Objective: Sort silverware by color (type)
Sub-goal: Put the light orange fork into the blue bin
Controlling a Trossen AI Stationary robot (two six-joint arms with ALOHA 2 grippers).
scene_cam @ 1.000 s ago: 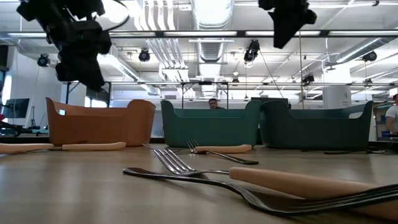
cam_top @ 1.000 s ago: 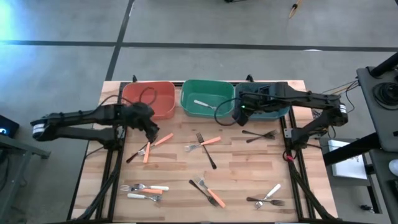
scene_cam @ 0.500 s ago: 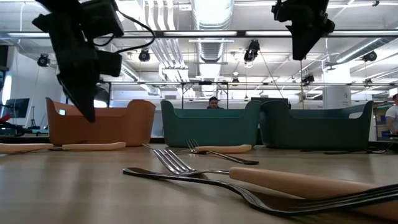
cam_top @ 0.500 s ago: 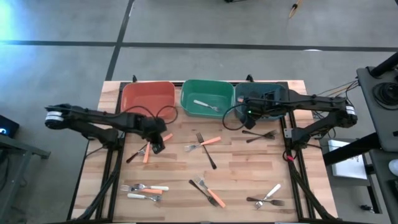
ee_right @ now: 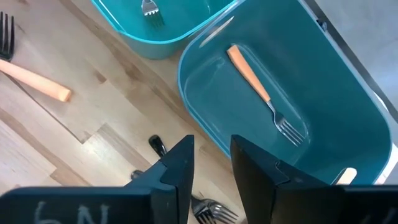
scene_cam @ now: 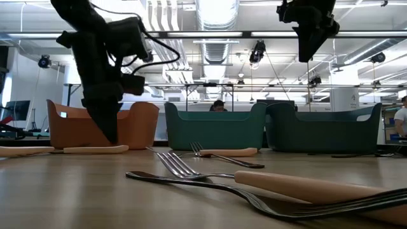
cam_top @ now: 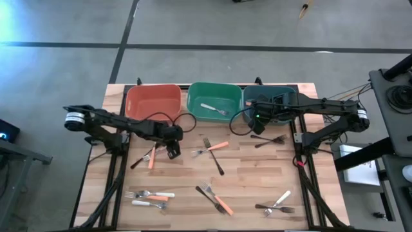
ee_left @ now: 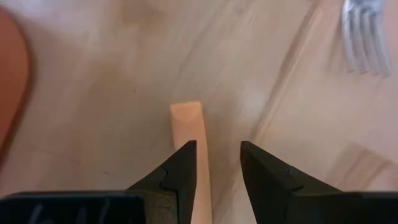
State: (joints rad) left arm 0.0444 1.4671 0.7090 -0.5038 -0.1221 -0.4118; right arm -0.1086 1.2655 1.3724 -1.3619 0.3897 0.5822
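Observation:
Small forks with orange, white or black handles lie scattered on the wooden table. My left gripper (cam_top: 172,150) is open, low over the free end of an orange fork handle (ee_left: 186,116). That handle runs back under one finger (ee_left: 181,167). Beside it lie another orange fork (cam_top: 152,156) and a black one (cam_top: 138,160). My right gripper (cam_top: 257,122) is open and high (scene_cam: 310,44), in front of the teal bin (cam_top: 271,103) and above the black forks (cam_top: 268,139). The teal bin holds an orange fork (ee_right: 258,90). The green bin (cam_top: 214,101) holds a white one (cam_top: 211,108). My left gripper points down at the orange handle's end (ee_left: 186,116), with one finger over it and the other beside it on bare wood. I cannot tell whether the fingers touch the handle. The fork lies flat on the table.
The red-orange bin (cam_top: 153,101) stands at the far left. More forks: an orange and a black one crossed at centre (cam_top: 213,153), a cluster near the left front (cam_top: 149,197), two at front centre (cam_top: 215,198), a white and a black one at front right (cam_top: 277,204).
My left gripper has swung toward the table's right and near edge and come down from above the red-orange bin's front to just over the orange fork. My right gripper has shifted a little toward the table's right, then stayed still.

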